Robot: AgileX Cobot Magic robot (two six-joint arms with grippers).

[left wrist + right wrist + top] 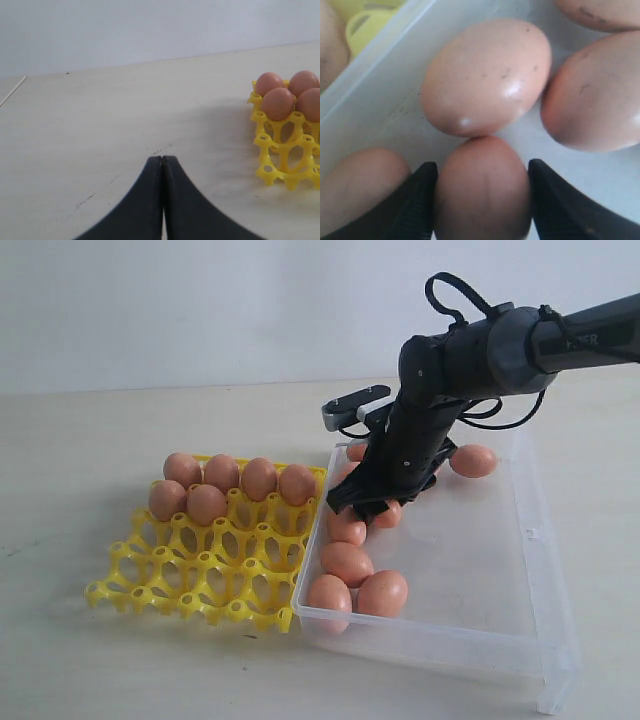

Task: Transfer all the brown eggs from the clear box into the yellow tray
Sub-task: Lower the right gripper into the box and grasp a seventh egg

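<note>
The clear box (540,540) sits on the pale tabletop (120,670), and the yellow tray (190,580) stands just beside one of the box's long walls, so close that the two look as if they touch. Most of the brown eggs (346,562) in the box lie bunched along that same wall, several of them touching one another. One more lies by itself at the box's back end, nearer the opposite wall. Six eggs (258,478) sit in cups of the tray: four fill its back row, and two stand in the next row at the side away from the box. The right gripper (372,502) is down inside the box, over the bunch by the tray-side wall, with its arm reaching in across the box. In the right wrist view this gripper (481,167) is open. Its two black fingers (415,205) stand one at each side of a single egg (482,200) on the box floor, close against it, though it is hard to tell whether they actually press on the shell. That egg touches a second egg (485,77) lying next to the box wall, and more eggs lie at either side. The left gripper (162,160) is closed, tips pressed together, and hangs over bare tabletop outside the box, with an egg-filled corner of the tray off to one side of it.
</note>
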